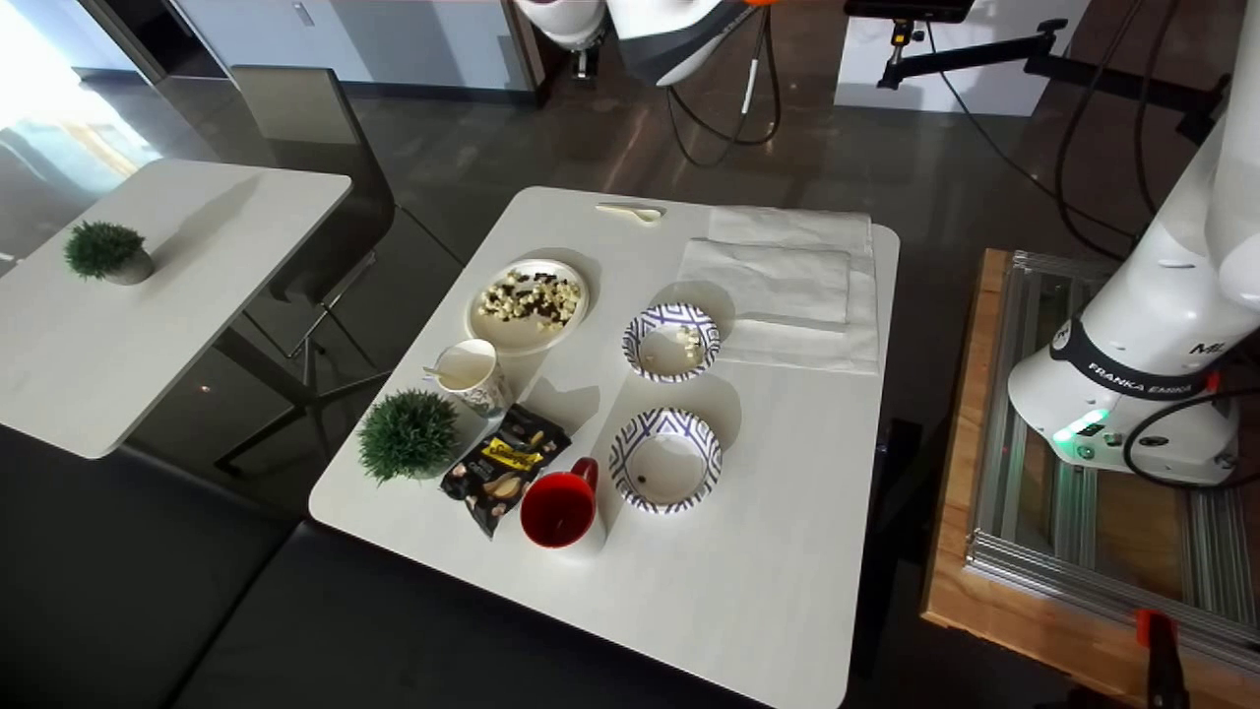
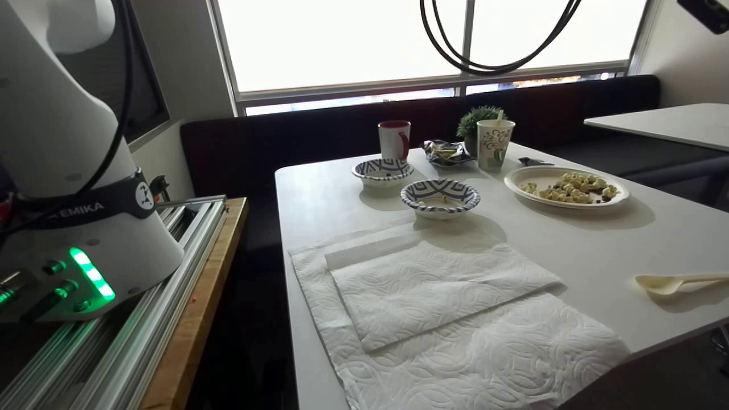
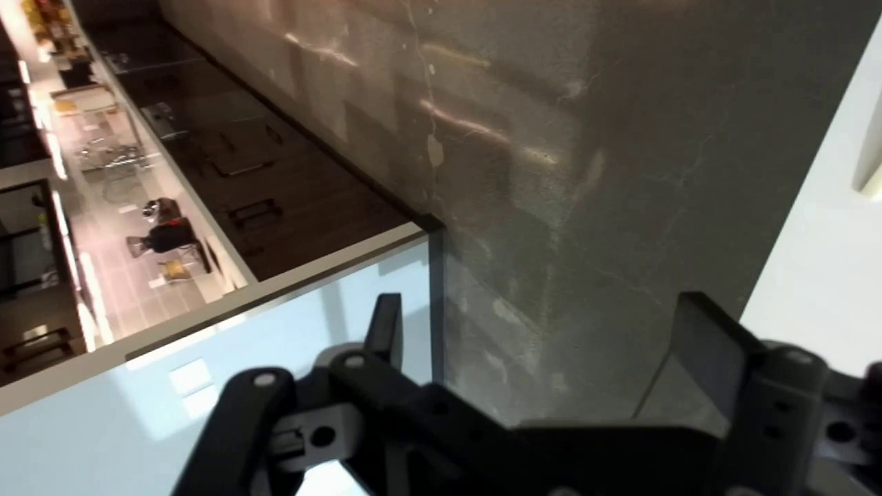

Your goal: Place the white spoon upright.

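Note:
The white spoon (image 1: 630,212) lies flat near the table's edge in an exterior view. It also shows at the right side of an exterior view (image 2: 663,284), its handle cut off by the frame. I cannot tell which way its bowl faces. In the wrist view a pale tip (image 3: 874,184) at the right edge on the white table looks like part of the spoon. My gripper (image 3: 541,303) is open and empty, off the table's edge with floor between its fingers. The gripper is at the top edge of one exterior view and out of view in the other, where only parts of the arm (image 1: 679,44) show.
On the table (image 1: 768,551) are a paper plate (image 1: 482,340) of popcorn, two patterned bowls (image 1: 669,343) (image 1: 665,461), a cup (image 1: 482,386) with a pale stick, a plant (image 1: 409,433), a black snack bag (image 1: 505,465), a red-lined mug (image 1: 559,510) and paper towels (image 1: 778,281).

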